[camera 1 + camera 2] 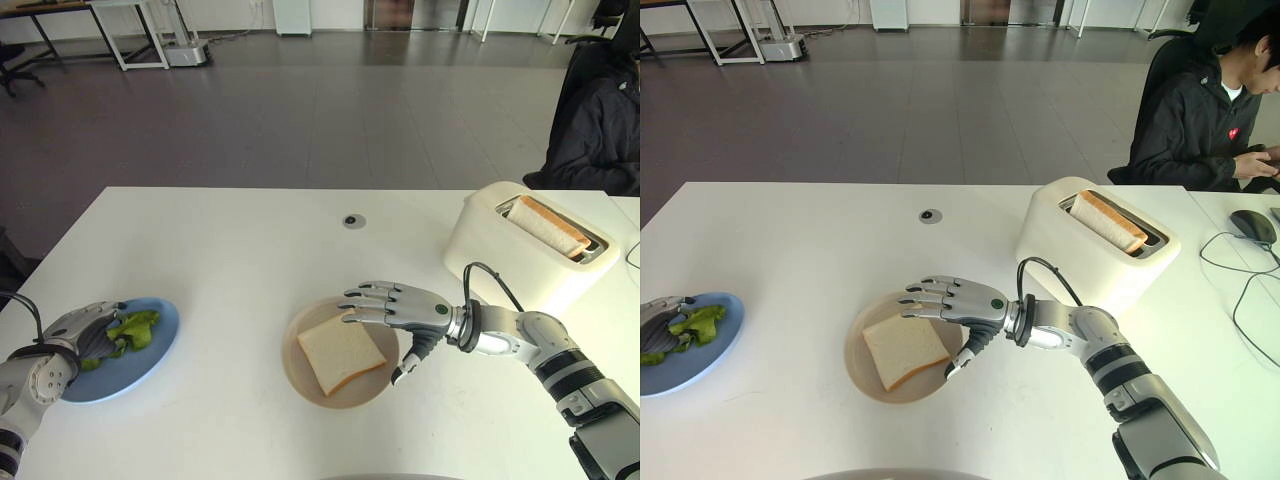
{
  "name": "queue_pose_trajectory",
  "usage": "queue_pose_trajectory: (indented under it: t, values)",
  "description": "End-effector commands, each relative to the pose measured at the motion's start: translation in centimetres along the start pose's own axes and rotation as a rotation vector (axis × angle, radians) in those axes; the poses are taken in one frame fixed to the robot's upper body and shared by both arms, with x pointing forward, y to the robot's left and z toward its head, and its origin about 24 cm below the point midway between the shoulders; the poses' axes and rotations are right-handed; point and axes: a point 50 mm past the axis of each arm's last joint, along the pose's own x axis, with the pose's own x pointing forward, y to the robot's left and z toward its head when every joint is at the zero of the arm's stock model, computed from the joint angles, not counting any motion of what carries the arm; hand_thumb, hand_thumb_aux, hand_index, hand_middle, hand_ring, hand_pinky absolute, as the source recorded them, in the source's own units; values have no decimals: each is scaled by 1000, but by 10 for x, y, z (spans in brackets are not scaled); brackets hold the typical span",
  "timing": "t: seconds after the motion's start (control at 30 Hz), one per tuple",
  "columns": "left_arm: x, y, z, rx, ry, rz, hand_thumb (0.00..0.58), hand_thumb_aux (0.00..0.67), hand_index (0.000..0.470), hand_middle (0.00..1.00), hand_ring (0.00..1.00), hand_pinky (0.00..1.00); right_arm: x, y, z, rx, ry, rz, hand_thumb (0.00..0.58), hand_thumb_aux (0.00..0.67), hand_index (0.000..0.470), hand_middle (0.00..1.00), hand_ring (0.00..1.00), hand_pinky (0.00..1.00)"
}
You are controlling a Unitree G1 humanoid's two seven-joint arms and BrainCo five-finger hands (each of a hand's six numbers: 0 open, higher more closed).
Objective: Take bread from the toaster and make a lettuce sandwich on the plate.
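Note:
A slice of white bread [341, 354] lies flat on the tan plate [298, 380] at the table's front centre. My right hand [400, 309] hovers just above the plate's right rim, fingers spread and holding nothing. A second slice [547, 226] stands in the slot of the white toaster [490, 250] at the right. Green lettuce [134, 329] rests on a blue plate [150, 360] at the front left. My left hand [75, 338] lies over that plate with its fingers still mostly spread at the lettuce.
A small round grommet [354, 221] is set into the white table [230, 250] behind the plates. A black cable [1230, 290] and a mouse [1251, 226] lie to the right of the toaster.

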Motion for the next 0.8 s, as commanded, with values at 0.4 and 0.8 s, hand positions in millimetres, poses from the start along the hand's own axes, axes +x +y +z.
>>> queue_pose_trajectory:
  t: [0.4,0.8]
  values:
    - [-44,61,140,177,-533,261,580,670,470,0,0,0,-21,-33,-28,-81,131,-81,0,0,0,0,0,0]
    - [-33,14,293,148,-1123,112,580,670,470,0,0,0,-33,-38,-38,-100,219,-103,0,0,0,0,0,0]
